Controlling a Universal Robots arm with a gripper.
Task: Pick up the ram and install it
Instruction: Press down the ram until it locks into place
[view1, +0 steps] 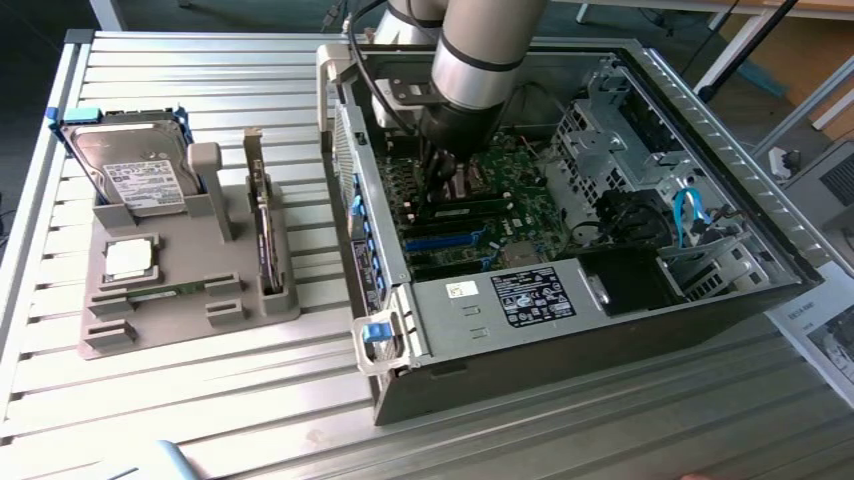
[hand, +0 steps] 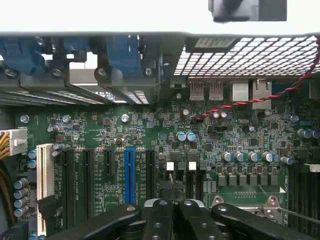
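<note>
Taking the ram (view1: 271, 248) to be the thin dark stick standing on edge in the grey holder (view1: 160, 322), outside the computer case (view1: 534, 335) and well apart from its open side. Cannot be sure of that reading; too thin and dark to confirm chips. Sharing the same holder, farther from the case: a silver labelled hard drive (view1: 134, 175) and a square CPU (view1: 127, 258).

Inside the case, finding the gripper (view1: 438, 195) low over the motherboard (hand: 150, 130), fingers pressed fully together (hand: 172, 202), above the black slots beside the blue one (hand: 129, 175). Nothing made out between the fingertips.

Judging the risks: closed fingers this close to the board could knock capacitors or slot clips through a small sideways drift; the twisted red-and-black wire (hand: 260, 97) inside the case could snag on the arm.
</note>
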